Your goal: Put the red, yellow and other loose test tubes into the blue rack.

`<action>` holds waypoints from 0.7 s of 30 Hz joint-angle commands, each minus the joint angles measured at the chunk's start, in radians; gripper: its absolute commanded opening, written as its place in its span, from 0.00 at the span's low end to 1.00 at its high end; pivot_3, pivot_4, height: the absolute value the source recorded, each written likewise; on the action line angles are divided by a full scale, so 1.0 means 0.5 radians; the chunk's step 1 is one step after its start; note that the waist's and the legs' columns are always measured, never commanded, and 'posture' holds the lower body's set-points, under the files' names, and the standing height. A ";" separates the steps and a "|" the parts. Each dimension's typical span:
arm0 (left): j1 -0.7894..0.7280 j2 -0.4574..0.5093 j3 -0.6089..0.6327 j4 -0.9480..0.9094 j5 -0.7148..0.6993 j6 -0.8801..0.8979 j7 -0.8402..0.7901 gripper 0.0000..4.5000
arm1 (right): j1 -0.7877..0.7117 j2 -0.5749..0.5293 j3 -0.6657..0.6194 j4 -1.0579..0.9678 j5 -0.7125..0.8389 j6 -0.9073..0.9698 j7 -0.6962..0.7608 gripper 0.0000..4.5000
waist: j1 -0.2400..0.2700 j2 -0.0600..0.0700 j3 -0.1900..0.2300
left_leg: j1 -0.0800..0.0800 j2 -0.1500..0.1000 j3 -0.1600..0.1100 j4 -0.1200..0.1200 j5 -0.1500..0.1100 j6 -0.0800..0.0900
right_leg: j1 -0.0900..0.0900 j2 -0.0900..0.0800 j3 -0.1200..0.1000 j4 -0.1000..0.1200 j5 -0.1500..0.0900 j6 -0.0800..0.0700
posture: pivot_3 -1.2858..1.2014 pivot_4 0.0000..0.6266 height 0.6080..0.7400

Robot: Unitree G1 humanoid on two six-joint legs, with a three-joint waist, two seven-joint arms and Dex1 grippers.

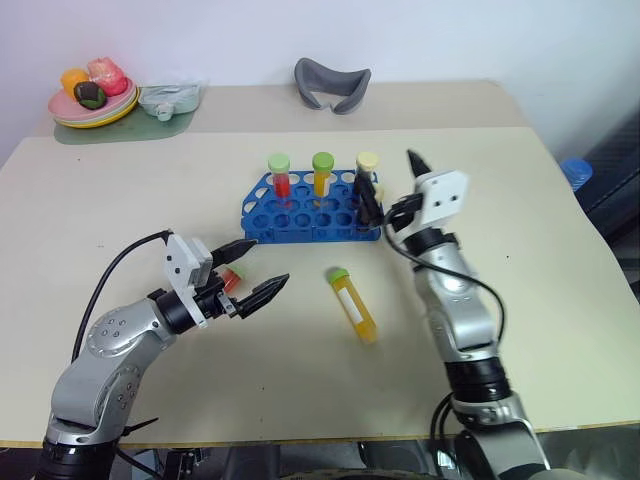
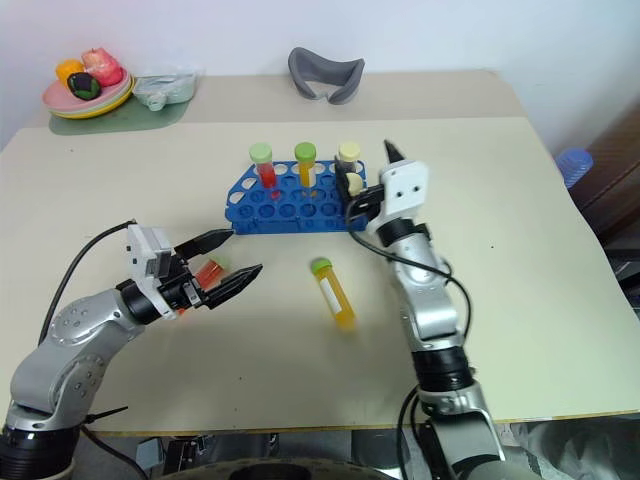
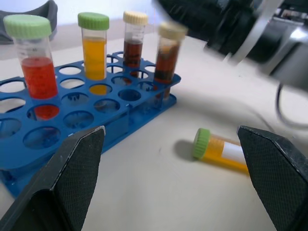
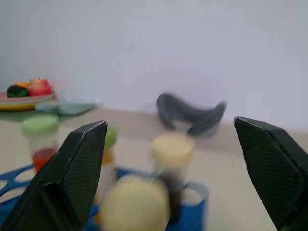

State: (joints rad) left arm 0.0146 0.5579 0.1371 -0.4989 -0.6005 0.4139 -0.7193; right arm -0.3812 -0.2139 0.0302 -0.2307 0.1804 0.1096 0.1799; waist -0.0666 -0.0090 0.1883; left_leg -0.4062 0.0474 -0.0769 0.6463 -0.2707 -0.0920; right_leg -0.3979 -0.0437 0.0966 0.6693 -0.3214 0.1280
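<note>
The blue rack [image 1: 300,222] stands at mid-table with a red tube [image 1: 279,174], a yellow tube [image 1: 322,173] and two dark cream-capped tubes [image 1: 367,166] upright in it. My right gripper [image 1: 386,172] is open at the rack's right end, its fingers either side of the nearer dark tube [image 4: 136,204] and not gripping it. A loose yellow tube [image 1: 353,304] with a green cap lies on the table in front of the rack. My left gripper [image 1: 271,261] hovers open at the front left. A small red tube [image 1: 232,280] lies on the table under its fingers.
A plate of fruit [image 1: 92,92] on a green mat and a clear container [image 1: 168,99] sit at the back left. A grey curved object [image 1: 332,84] lies at the back centre. A blue thing [image 1: 577,171] shows beyond the table's right edge.
</note>
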 commanded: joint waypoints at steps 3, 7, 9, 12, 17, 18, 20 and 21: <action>-0.004 0.063 0.086 -0.031 -0.026 -0.014 -0.026 1.00 | 0.130 -0.421 -0.197 -0.685 0.601 0.907 0.294 0.98 | 0.001 0.000 0.000 | 0.000 0.000 -0.001 0.000 0.000 0.000 | 0.001 0.000 0.000 0.000 0.000 0.000 | 0.52 0.24 1.00; -0.009 0.107 0.082 0.028 0.000 -0.029 -0.081 1.00 | 0.184 -0.759 -0.333 -0.995 1.112 1.575 0.340 0.98 | -0.005 0.001 0.001 | 0.001 0.000 -0.002 0.000 0.000 0.001 | 0.002 0.001 0.000 -0.001 0.000 0.000 | 0.52 0.24 1.00; -0.022 0.136 0.059 0.054 0.017 -0.030 -0.125 1.00 | 0.158 -0.918 -0.284 -1.116 1.257 1.909 0.306 0.98 | -0.004 0.001 0.000 | 0.002 0.000 -0.002 0.000 0.000 0.001 | 0.003 0.002 0.000 -0.001 0.000 0.000 | 0.52 0.24 1.00; -0.034 0.179 0.009 0.079 0.048 -0.044 -0.202 1.00 | 0.050 -0.906 -0.270 -1.152 1.537 2.334 0.150 0.98 | -0.005 0.000 0.000 | 0.002 0.000 -0.002 0.000 0.000 0.001 | 0.003 0.002 0.000 -0.002 0.000 0.000 | 0.52 0.24 1.00; -0.037 0.212 -0.048 0.093 0.067 -0.065 -0.301 1.00 | -0.303 -0.515 -0.221 -0.861 1.815 3.010 -0.376 0.98 | -0.004 0.000 0.000 | 0.003 0.001 -0.002 0.000 0.000 0.001 | 0.002 0.004 0.001 0.000 0.000 -0.001 | 0.52 0.24 1.00; -0.033 0.213 -0.053 0.093 0.076 -0.070 -0.308 1.00 | -0.334 -0.507 -0.193 -0.816 1.930 3.010 -0.469 0.98 | 0.003 0.000 0.000 | 0.002 0.001 -0.003 0.000 0.000 0.001 | 0.001 0.003 0.001 0.000 0.000 -0.001 | 0.52 0.24 1.00; -0.018 0.221 -0.064 0.097 0.095 -0.086 -0.332 1.00 | -0.388 -0.472 -0.138 -0.717 2.174 3.010 -0.706 0.98 | 0.006 0.000 0.000 | -0.003 0.000 -0.003 0.000 0.000 0.001 | 0.000 0.001 -0.001 -0.005 0.000 -0.001 | 0.52 0.24 1.00; -0.010 0.224 -0.068 0.100 0.103 -0.093 -0.345 1.00 | -0.410 -0.459 -0.110 -0.655 2.285 3.010 -0.847 0.98 | 0.004 0.000 0.000 | -0.004 0.000 -0.002 -0.001 -0.001 0.001 | 0.000 0.000 -0.001 -0.007 0.000 -0.001 | 0.52 0.24 1.00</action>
State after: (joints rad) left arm 0.0055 0.6610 0.1012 -0.4335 -0.5559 0.3983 -0.8772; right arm -0.5652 -0.4500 -0.0361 -0.5761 1.2164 1.6073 -0.1456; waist -0.0644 -0.0090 0.1883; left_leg -0.4081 0.0472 -0.0778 0.6459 -0.2711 -0.0912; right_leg -0.3980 -0.0439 0.0961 0.6656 -0.3214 0.1278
